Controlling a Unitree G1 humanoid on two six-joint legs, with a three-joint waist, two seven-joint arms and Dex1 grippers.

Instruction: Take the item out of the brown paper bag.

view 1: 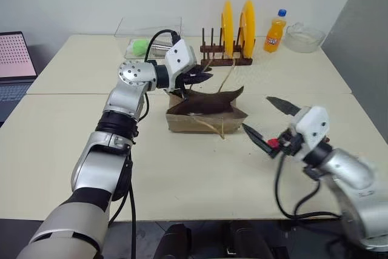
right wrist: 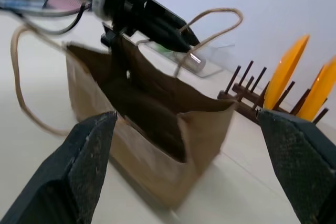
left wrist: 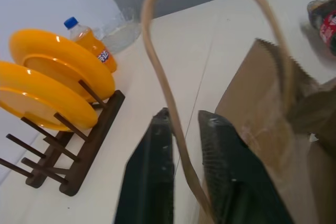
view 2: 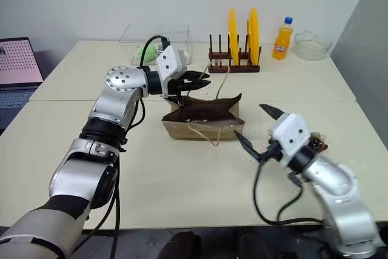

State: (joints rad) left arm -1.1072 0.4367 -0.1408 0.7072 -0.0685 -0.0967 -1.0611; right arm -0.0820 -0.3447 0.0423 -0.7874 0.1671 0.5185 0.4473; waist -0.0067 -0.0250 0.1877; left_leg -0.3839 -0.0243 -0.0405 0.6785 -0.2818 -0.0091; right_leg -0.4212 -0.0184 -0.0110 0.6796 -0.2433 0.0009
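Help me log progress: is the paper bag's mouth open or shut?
Open: the brown paper bag gapes, dark interior showing; the left tool has its handle between the fingers.

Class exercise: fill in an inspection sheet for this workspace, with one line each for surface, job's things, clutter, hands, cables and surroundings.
Surface: pale table, two tops butted together.
Job's things: brown paper bag stands open mid-table; a small red and dark item lies on the table outside it, near the right arm.
Clutter: behind the bag, plate rack with two yellow plates, orange bottle, glass bowl, green ball by a clear box.
Hands: left hand at the bag's rim, slightly open, handle loop running between its fingers; right hand wide open, empty, facing the bag.
Cables: black cables loop off both arms.
Surroundings: laptop at left; white wall.
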